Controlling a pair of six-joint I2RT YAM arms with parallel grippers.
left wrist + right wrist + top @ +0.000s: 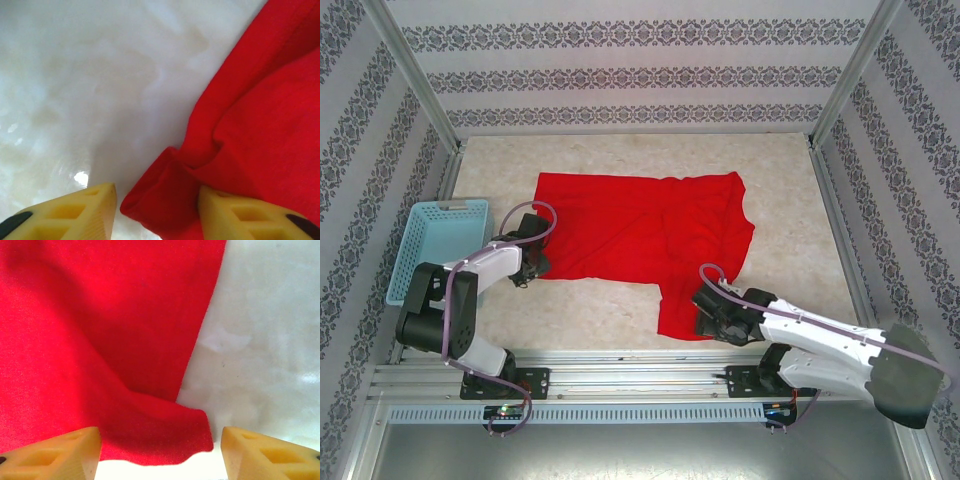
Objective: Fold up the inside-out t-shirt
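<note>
The inside-out t-shirt [640,235], plain bright red, lies spread across the middle of the pale table, with a flap hanging toward the near edge on the right. My left gripper [532,264] is low at the shirt's near-left corner. In the left wrist view a folded corner of the shirt [175,195] sits between the yellow fingers [75,212] of the left gripper [157,212]; the jaws are apart, with a gap on the left side. My right gripper [706,318] is at the near flap's right corner. There the cloth corner [165,435] lies between the open right gripper [160,455].
A light blue mesh basket [435,245] stands at the table's left edge, just beyond the left arm. Metal frame posts [840,95] and patterned walls enclose the table. Bare tabletop [790,230] lies to the right of the shirt.
</note>
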